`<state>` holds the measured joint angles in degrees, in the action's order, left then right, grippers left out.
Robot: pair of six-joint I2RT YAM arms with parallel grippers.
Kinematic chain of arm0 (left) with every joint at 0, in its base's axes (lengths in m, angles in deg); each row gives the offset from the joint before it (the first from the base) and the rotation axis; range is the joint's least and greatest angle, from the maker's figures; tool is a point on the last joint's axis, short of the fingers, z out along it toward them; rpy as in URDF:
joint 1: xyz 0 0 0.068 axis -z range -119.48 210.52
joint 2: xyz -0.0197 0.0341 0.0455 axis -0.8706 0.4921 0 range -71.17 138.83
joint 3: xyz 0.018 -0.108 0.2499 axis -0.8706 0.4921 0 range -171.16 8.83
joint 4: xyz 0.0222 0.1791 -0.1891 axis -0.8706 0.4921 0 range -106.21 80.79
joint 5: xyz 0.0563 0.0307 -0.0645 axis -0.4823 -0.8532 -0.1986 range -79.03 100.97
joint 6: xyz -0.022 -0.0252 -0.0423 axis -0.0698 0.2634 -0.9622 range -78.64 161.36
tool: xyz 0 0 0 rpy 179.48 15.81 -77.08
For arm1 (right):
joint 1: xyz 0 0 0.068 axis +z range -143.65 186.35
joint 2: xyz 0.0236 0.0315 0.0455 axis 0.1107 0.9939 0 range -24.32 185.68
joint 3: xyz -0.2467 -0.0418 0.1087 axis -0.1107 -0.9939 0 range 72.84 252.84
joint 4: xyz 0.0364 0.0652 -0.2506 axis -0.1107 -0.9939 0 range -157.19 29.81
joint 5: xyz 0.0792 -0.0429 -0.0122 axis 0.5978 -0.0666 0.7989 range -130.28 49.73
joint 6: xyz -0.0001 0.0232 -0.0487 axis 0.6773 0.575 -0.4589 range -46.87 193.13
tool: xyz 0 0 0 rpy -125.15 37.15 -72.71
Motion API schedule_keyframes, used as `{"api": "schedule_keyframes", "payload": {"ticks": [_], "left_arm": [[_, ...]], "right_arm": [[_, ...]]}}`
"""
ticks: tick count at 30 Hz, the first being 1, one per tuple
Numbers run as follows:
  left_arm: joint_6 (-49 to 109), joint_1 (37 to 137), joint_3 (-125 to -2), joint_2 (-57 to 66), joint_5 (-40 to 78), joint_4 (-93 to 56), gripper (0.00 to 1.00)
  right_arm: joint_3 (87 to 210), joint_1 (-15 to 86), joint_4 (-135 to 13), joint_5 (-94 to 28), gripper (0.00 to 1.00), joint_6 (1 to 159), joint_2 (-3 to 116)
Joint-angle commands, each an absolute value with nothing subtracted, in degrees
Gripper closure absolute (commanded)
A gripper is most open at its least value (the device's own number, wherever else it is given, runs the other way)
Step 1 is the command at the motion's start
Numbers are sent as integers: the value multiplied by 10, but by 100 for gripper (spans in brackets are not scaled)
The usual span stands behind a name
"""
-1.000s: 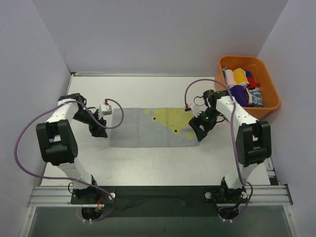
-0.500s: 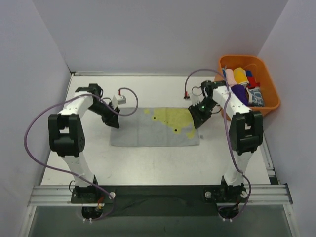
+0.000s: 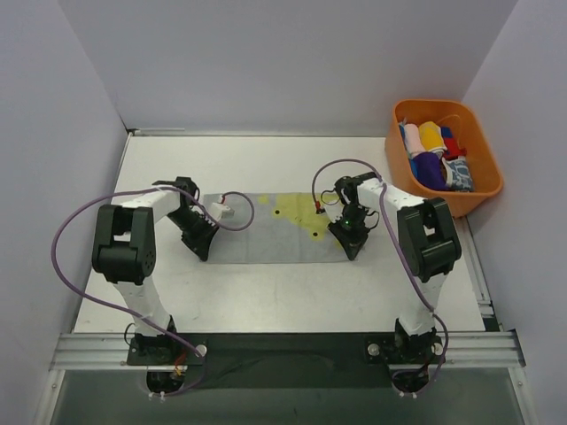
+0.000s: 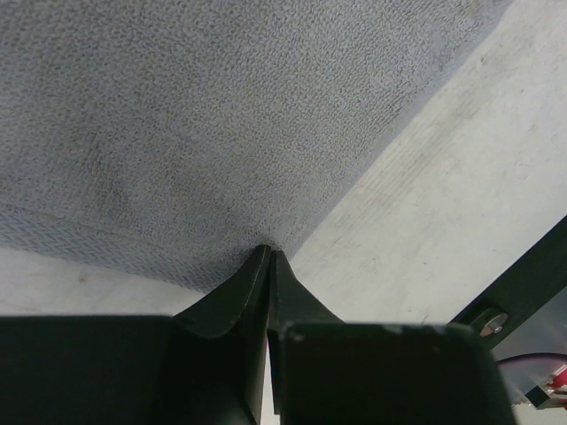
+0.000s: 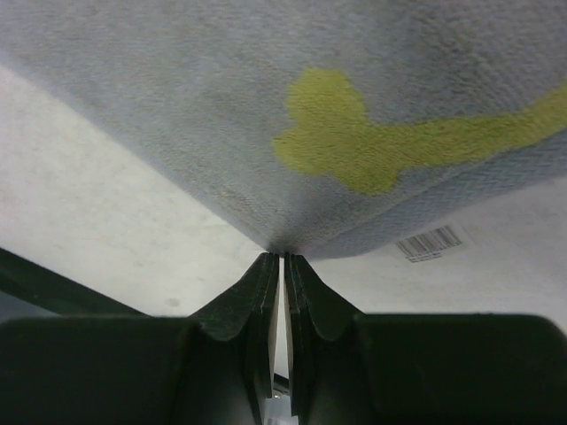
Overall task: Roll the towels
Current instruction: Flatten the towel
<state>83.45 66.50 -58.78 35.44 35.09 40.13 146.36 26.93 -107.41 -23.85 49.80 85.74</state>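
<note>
I have one towel [image 3: 266, 232] spread flat on the tabletop [image 3: 266, 288] between my two arms, a grey cloth with a yellow-green patch [image 3: 306, 212] toward its right end. My left gripper [image 3: 200, 250] sits at the near left corner of the towel, and in the left wrist view its dark fingers [image 4: 235, 297] are pressed together, with the cloth drawn up to a small point right at their tips, so I am pinching that corner. My right gripper [image 3: 352, 249] sits at the near right corner. In the right wrist view its fingers [image 5: 252, 292] stand almost closed, with only a thin slit between them, and the edge of the towel gathers to a point at their tips, so that corner is pinched too. Just beside that corner a small white tag [image 5: 431, 241] with a barcode lies on the tabletop. Both arms bend low over the towel's two short ends. Well apart, at the far right of the tabletop, stands an orange basket [image 3: 485, 168] holding bundles of coloured cloth [image 3: 431, 135].
</note>
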Motion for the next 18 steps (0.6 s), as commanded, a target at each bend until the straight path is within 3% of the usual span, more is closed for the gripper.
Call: {"api": "schedule_keyframes", "payload": {"ticks": [1, 14, 18], "left_arm": [[824, 663, -562, 331, 289, 372, 90], [841, 645, -478, 289, 235, 370, 94], [853, 608, -477, 293, 244, 375, 93]], "right_arm": [[1454, 272, -1073, -303, 91, 527, 868], [1366, 348, -1087, -306, 100, 540, 843], [1360, 340, -1085, -311, 97, 536, 826]]}}
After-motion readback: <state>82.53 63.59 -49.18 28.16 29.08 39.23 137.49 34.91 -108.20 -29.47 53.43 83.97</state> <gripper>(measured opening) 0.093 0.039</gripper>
